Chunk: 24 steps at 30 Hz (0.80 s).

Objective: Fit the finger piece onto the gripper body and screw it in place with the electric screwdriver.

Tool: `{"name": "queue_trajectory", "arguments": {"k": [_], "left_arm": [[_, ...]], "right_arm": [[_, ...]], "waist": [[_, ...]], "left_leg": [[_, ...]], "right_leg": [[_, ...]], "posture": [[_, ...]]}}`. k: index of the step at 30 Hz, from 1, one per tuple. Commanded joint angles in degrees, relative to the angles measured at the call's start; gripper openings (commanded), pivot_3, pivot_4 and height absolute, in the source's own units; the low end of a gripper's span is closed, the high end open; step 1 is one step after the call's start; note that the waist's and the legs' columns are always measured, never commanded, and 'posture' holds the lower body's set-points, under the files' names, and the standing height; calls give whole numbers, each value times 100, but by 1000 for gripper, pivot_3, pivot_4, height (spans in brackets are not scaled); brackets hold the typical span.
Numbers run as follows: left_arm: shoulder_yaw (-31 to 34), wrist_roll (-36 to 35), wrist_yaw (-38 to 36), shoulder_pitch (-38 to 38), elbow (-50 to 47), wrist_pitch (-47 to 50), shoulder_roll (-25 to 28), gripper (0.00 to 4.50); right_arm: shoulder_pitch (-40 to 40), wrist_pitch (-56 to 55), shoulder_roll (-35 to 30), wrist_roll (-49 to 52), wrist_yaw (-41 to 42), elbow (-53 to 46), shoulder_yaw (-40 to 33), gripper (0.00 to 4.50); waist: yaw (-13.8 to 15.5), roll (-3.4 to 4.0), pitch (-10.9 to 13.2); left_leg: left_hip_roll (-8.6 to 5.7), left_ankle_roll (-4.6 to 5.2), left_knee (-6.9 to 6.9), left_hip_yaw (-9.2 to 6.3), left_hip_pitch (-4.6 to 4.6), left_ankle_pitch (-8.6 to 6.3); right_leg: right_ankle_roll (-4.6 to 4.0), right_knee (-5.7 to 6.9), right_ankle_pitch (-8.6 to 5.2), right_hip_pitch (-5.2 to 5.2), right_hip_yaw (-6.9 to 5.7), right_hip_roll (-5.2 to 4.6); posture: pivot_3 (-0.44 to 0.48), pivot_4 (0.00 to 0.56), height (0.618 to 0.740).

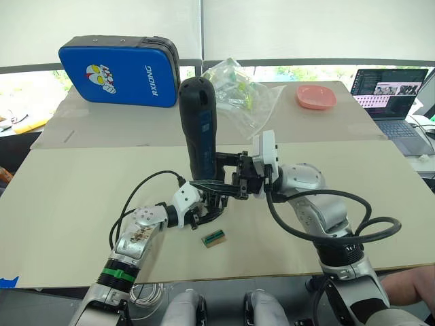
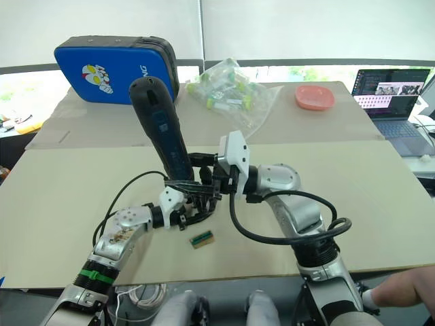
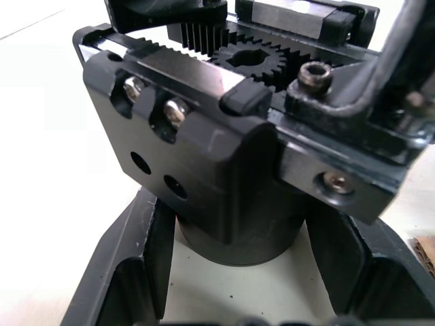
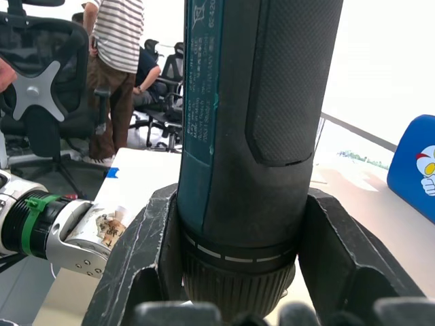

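Observation:
My left gripper [image 1: 208, 208] is low over the table and shut on the gripper body [image 3: 224, 170], a black mechanism with a round base, a toothed gear and screw heads. The left fingers [image 3: 129, 265] flank that base. My right gripper [image 1: 221, 174] is shut on the electric screwdriver [image 1: 198, 122], a thick black cylinder held upright and slightly tilted, with its lower end just above the body. The right wrist view shows the screwdriver [image 4: 251, 136] clamped between both fingers. I cannot tell the finger piece apart from the body's black parts.
A small tan-and-green block [image 1: 213, 238] lies on the table just in front of the grippers. At the back are a blue case [image 1: 119, 71], a clear bag of small parts [image 1: 238, 92], a pink dish [image 1: 316, 96] and a laptop [image 1: 391, 92]. A person's leg [image 1: 408, 288] is at the table's near right corner.

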Motion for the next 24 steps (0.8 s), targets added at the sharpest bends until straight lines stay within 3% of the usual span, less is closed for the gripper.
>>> {"name": "queue_trajectory", "arguments": {"k": [1, 24], "left_arm": [[-114, -2, -73, 93, 59, 93, 4, 2288], [-91, -7, -50, 166, 6, 129, 36, 2288]], "right_arm": [[196, 101, -85, -311, -30, 230, 235, 1966], [78, 151, -116, -115, -55, 163, 139, 1966]], "waist": [[0, 0, -2], [1, 5, -14]], "left_leg": [[0, 0, -2, 0, 4, 0], [0, -25, -19, 0, 26, -14]], "right_leg": [[0, -1, 0, 0, 0, 0], [-4, -4, -3, 8, 5, -6]], "posture": [[0, 150, 740], [0, 150, 740]]}}
